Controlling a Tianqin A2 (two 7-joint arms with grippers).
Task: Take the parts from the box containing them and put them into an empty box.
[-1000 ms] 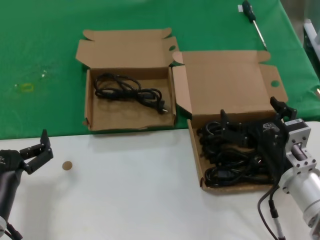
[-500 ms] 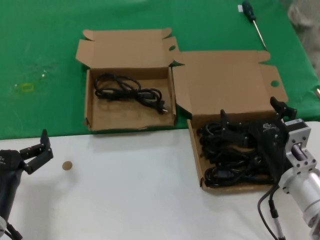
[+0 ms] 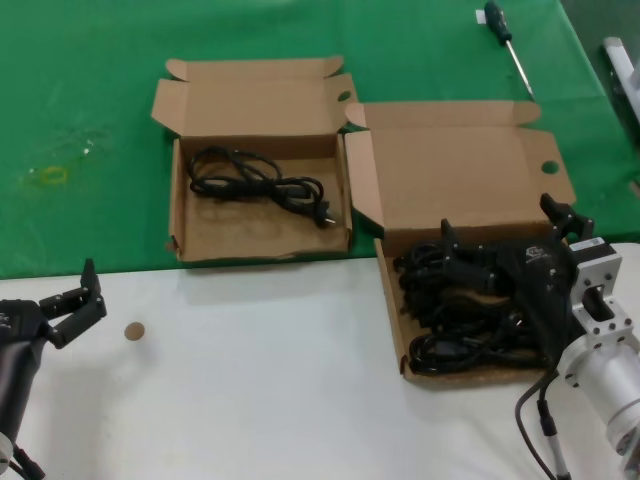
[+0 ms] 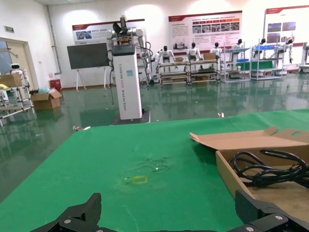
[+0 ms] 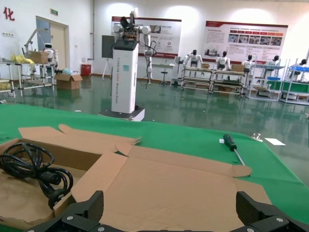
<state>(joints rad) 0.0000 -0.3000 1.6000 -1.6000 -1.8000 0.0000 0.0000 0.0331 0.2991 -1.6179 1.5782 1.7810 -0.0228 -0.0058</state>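
A big hall with white robots lies behind a green mat [image 3: 90,90] and white table [image 3: 260,400]. The right claw [image 3: 500,245] hangs spread wide over cords [image 3: 455,320] in the big box [image 3: 460,170]. One cord [image 3: 255,180] lies in the small box [image 3: 255,235]. The left claw [image 3: 75,300] waits spread apart near the table's left edge.

**Colours on my bench: green, white, brown and black**

I see a bright green cloth [image 3: 90,110] covering the far half of the table, with a faint yellowish mark [image 3: 50,175] on it. The near half is plain white tabletop [image 3: 250,370], carrying one small tan dot [image 3: 133,331]. Both boxes are unprinted brown cardboard: the smaller box [image 3: 200,235] and the larger box [image 3: 460,170]. The cords [image 3: 455,310] heaped in the larger one are black, as is the single cord [image 3: 255,180] in the smaller. My left gripper [image 3: 78,300] is black; my right gripper [image 3: 505,240] is black on a silver-grey wrist. The screwdriver [image 3: 508,45] has a dark green handle and pale metal shaft.
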